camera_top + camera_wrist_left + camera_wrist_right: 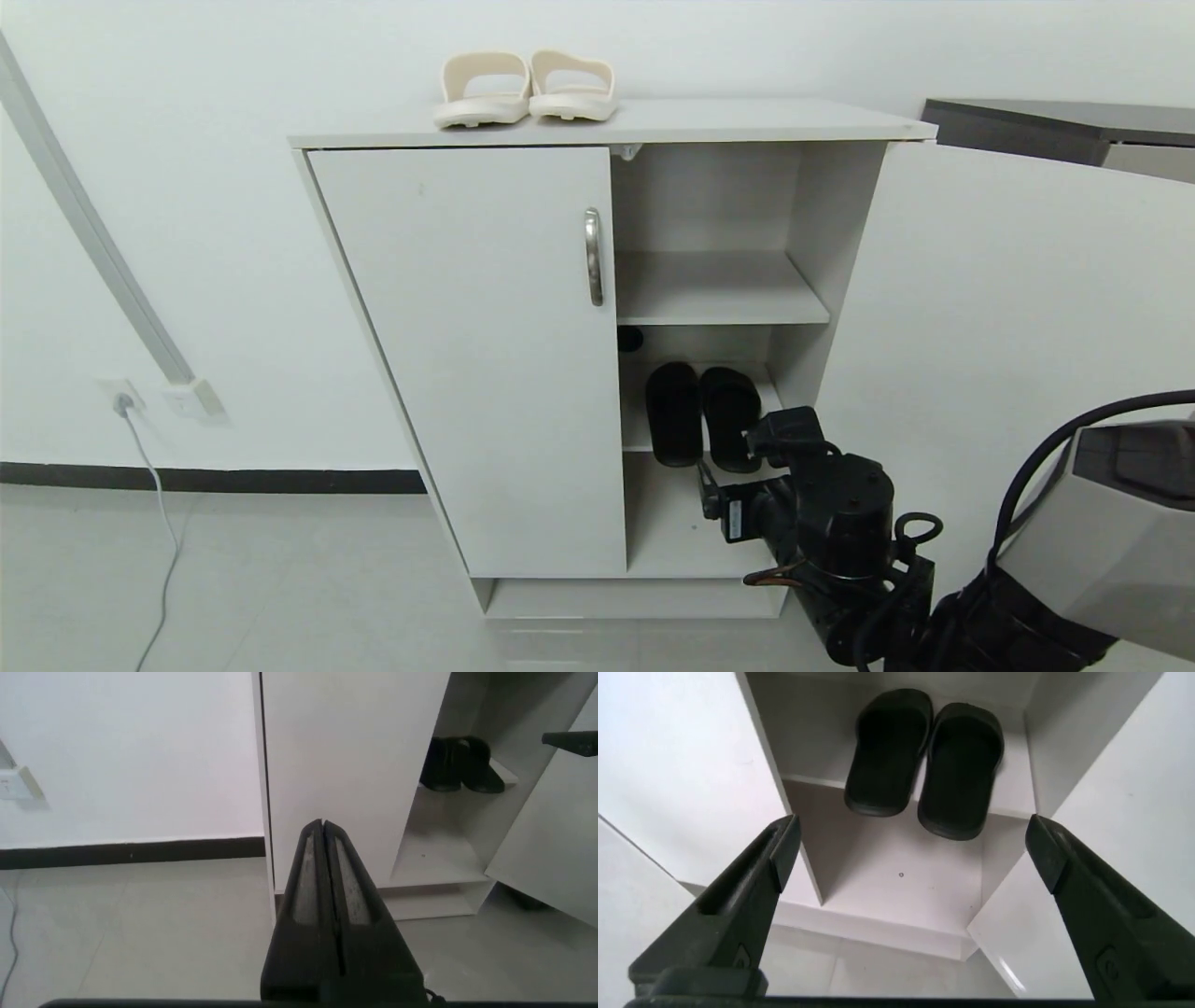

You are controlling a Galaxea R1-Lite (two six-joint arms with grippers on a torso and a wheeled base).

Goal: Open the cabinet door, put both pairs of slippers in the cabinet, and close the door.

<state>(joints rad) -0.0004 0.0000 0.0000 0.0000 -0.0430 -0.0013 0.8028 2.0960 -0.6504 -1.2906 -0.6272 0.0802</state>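
Note:
A white cabinet [747, 121] stands against the wall with its right door [1008, 299] swung open and its left door [467, 355] closed. A pair of beige slippers [525, 89] rests on the cabinet top. A pair of black slippers [700, 415] lies side by side on the lower shelf, toes inward. My right gripper [742, 462] hangs open just in front of that shelf, with nothing between its fingers; in the right wrist view the black slippers [924, 761] lie beyond the open gripper [912, 831]. My left gripper [322, 831] is shut and empty, low over the floor before the closed door [346, 756].
A metal handle [594, 257] sits on the closed door's right edge. A wall socket with a hanging cable [121, 401] is at the left, under a grey conduit [84, 224]. A grey cabinet [1064, 126] stands behind the open door. Bare tiled floor [280, 579] lies at front left.

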